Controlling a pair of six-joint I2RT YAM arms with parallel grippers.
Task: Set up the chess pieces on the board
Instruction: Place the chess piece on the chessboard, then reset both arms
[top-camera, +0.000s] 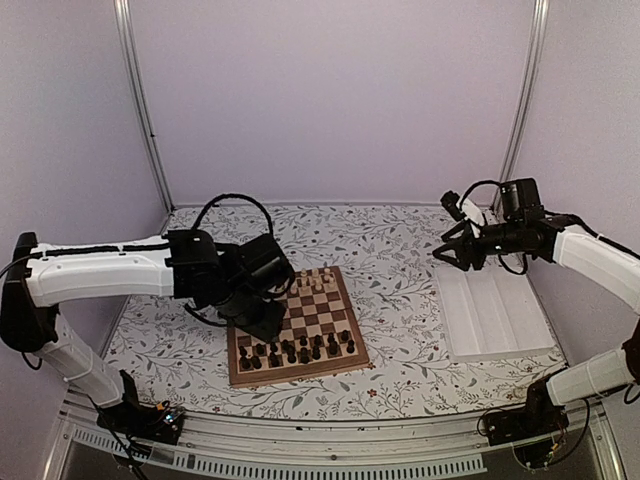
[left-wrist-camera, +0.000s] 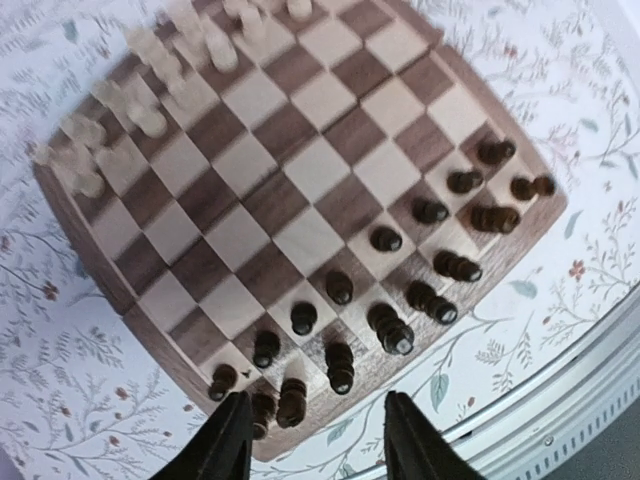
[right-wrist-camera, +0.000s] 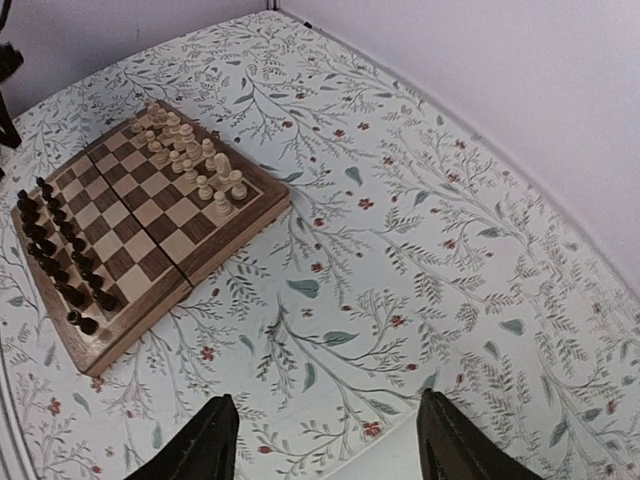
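Observation:
The board (top-camera: 330, 312) lies in the middle of the table. The dark chess pieces (top-camera: 295, 350) fill its two nearest rows. My left gripper (top-camera: 262, 318) hovers over the board's near left corner. In the left wrist view it (left-wrist-camera: 315, 425) is open above that edge, with dark pieces (left-wrist-camera: 340, 365) just ahead of the fingertips and nothing between them. My right gripper (top-camera: 455, 255) hangs open and empty at the far right, away from the board (right-wrist-camera: 205, 235). From that wrist view the dark pieces (right-wrist-camera: 75, 297) line the board's left side.
Pale cream pieces (top-camera: 315, 281) stand on the board's far rows (left-wrist-camera: 150, 70) (right-wrist-camera: 200, 165). A white compartment tray (top-camera: 495, 315) lies at the right, its corner under the right gripper (right-wrist-camera: 330, 470). A flowered cloth (top-camera: 400, 250) covers the table. Metal rail along the near edge (left-wrist-camera: 560, 390).

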